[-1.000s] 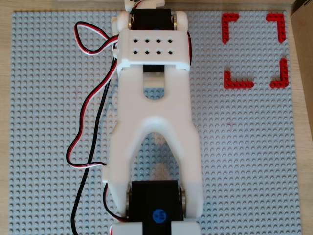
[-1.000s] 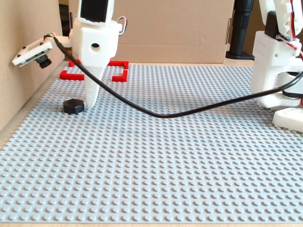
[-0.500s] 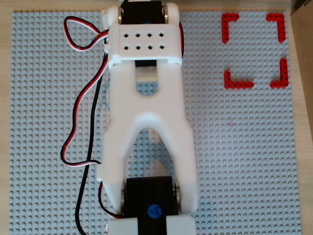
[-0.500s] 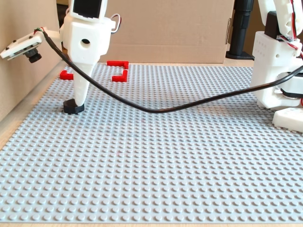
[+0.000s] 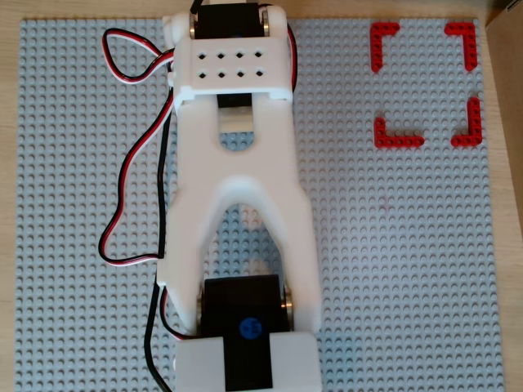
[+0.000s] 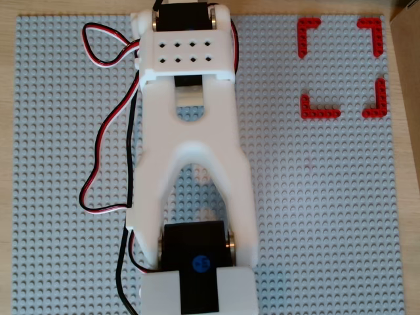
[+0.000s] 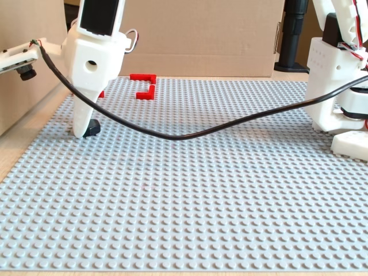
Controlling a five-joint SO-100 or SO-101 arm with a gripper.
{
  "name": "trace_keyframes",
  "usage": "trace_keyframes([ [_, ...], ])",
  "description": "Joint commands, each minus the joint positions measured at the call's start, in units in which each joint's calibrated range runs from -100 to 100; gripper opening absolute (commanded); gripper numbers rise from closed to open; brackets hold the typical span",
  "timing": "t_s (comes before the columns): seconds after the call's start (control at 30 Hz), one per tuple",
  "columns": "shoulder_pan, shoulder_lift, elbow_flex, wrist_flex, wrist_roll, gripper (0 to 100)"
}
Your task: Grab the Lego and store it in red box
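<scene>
In the fixed view my gripper [image 7: 82, 131] stands at the left of the grey baseplate [image 7: 230, 190], its white finger [image 7: 80, 118] tip down on the studs. The dark Lego [image 7: 92, 127] peeks out just right of that tip, mostly hidden behind it. Only one finger shows, so I cannot see how the jaws stand or whether they hold the Lego. The red box [image 7: 144, 77] lies behind the gripper, farther back. In both overhead views the red box [image 5: 398, 140] [image 6: 319, 113] is at the top right, and the white arm [image 5: 237, 188] [image 6: 190, 151] hides the Lego and the fingers.
A black cable [image 7: 184, 137] sags from the wrist camera [image 7: 17, 60] across the plate to the arm's base [image 7: 336, 75] at the right. Cardboard walls stand at the back [image 7: 207, 34] and along the left [image 7: 23, 98]. Red and black wires [image 5: 131, 163] loop left of the arm.
The gripper has moved left across the fixed view, from just right of the Lego to over and in front of it. The Lego stays in place, now mostly covered.
</scene>
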Motion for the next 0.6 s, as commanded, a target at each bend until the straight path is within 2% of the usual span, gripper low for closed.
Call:
trace_keyframes([
  [0.0,0.25,-0.1,-2.44,-0.95,-0.14,10],
  [0.1,0.32,-0.19,-2.17,-0.95,-0.09,5],
  [0.3,0.77,-2.47,-3.62,3.52,-0.03,5],
  [0.57,0.92,-15.1,-3.07,10.37,-0.03,5],
])
